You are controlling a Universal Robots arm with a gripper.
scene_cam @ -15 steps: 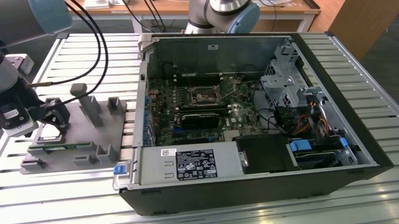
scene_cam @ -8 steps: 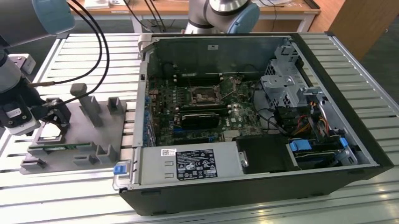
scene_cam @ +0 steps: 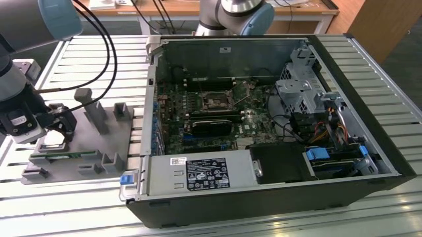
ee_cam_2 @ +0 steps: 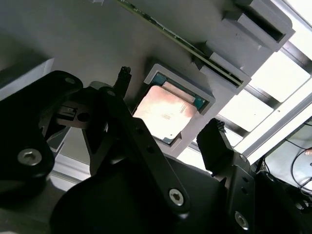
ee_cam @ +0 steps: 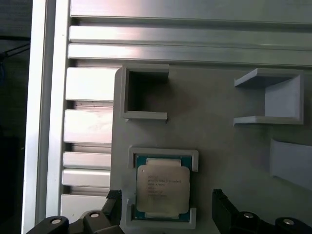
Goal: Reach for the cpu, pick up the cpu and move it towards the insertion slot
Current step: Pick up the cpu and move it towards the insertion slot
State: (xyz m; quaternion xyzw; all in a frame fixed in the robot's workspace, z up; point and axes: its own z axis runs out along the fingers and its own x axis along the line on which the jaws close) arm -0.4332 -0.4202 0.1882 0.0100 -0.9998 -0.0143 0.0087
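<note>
Arm poised over chip: the end effector (scene_cam: 61, 134) hangs above the grey fixture (scene_cam: 99, 148) near the edge of the slatted worktop (scene_cam: 379, 69). Its two black fingers (ee_cam: 220, 204) are spread apart and clamped on nothing.

Directly beneath it, between the fingertips, the cpu (ee_cam: 162, 187) (ee_cam_2: 165, 114) lies flat in the fixture's square recess. Its silvery top faces up and its green rim shows at the corners. In both wrist views one finger stands off each of two opposite sides of the chip, and no contact with it shows.

Just beyond the cpu from the end effector, a thin green memory stick (ee_cam_2: 195, 48) sits on edge in a groove of the same fixture.

The insertion slot (scene_cam: 214, 102), a metal-framed square with a dark centre, is well away from the end effector. It sits on the green motherboard (scene_cam: 197, 118) inside the open computer case (scene_cam: 277, 197), which lies on its side next to the fixture.
</note>
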